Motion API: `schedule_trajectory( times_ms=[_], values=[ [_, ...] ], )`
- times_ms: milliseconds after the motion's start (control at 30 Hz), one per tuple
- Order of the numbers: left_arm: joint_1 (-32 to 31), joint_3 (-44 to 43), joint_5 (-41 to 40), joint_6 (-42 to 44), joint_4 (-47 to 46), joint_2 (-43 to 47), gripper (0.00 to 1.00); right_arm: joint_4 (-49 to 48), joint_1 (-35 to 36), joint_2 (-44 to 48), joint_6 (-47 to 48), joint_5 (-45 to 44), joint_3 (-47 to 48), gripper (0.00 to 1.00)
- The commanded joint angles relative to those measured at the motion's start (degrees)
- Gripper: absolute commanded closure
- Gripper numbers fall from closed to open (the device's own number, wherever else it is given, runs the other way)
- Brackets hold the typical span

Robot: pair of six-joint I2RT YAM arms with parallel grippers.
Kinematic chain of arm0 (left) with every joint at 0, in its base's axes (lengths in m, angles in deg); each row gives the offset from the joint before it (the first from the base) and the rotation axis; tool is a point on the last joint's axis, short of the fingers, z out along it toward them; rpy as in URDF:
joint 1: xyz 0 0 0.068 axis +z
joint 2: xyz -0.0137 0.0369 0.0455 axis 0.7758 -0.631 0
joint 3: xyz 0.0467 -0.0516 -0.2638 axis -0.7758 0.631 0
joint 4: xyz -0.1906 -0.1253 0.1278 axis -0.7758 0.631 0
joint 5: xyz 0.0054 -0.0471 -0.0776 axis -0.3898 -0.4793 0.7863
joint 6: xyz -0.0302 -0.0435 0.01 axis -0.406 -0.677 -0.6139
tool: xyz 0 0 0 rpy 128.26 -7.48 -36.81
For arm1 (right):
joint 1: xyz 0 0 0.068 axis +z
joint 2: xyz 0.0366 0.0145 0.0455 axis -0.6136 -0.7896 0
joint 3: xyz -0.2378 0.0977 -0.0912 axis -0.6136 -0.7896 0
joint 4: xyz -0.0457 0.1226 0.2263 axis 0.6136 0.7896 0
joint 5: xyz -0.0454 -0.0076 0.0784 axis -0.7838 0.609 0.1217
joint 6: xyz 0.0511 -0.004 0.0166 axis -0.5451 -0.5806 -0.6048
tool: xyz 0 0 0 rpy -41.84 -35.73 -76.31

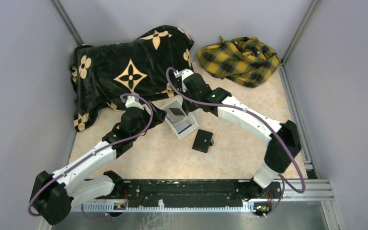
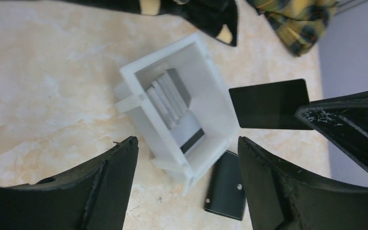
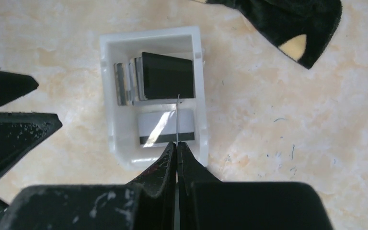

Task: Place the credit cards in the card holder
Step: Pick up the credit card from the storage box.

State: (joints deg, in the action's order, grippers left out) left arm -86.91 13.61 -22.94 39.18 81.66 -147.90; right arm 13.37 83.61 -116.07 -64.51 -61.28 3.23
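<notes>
Cards (image 3: 165,76): several sit in the box (image 3: 148,34), below and to the right of your L gripper (image 2: 187,140), whose jaws gape wide w/ nothing held. One dark card (image 2: 268,104) is pinched edge-on in your R gripper (image 3: 177,146), clamped tight, above the box. Holder (image 2: 225,187) lies folded on the tabletop (image 2: 38,72), near the box, by the L gripper's right finger.

Credit cards (image 3: 165,76), dark and pale grey, stand on edge in a white box (image 3: 106,96), one striped pale card (image 3: 165,128) flat on its floor, one dark card (image 2: 270,103) pinched above by the right gripper (image 3: 177,146); black card holder (image 1: 202,141) lies closed just beside the box.
</notes>
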Motion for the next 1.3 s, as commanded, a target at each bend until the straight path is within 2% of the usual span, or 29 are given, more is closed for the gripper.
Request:
schedule_trajectory(
  times_ms=[0, 167, 300, 467, 667, 833, 1267],
  values=[
    [-0.44, 0.02, 7.61, 8.12, -1.66, 6.46, 0.15, -1.16, 0.75, 11.71, -2.17, 5.53, -4.31, 1.00],
    [-0.44, 1.68, 21.53, 13.94, -8.64, 8.98, 0.10, -2.16, 0.74, 20.31, -4.97, 14.70, -12.78, 1.00],
    [-0.44, 2.35, 32.31, 17.01, -13.54, 8.30, 0.12, -4.06, 0.78, 26.14, -6.95, 23.12, -19.08, 1.00],
    [-0.52, 2.07, 42.21, 20.37, -15.28, 7.15, 0.14, -5.37, 0.72, 31.66, -8.24, 28.75, -24.40, 1.00],
    [-0.53, 1.19, 49.41, 23.48, -14.31, 6.01, 0.23, -5.25, 0.74, 34.65, -8.93, 31.44, -26.12, 1.00],
    [-0.53, 0.62, 54.09, 24.31, -12.83, 3.55, 0.27, -5.66, -0.35, 34.56, -9.01, 33.91, -25.94, 1.00],
    [-0.53, 0.78, 60.70, 24.69, -15.03, -2.03, 0.36, -8.25, -5.18, 32.53, -9.04, 41.06, -28.07, 1.00]
  ],
)
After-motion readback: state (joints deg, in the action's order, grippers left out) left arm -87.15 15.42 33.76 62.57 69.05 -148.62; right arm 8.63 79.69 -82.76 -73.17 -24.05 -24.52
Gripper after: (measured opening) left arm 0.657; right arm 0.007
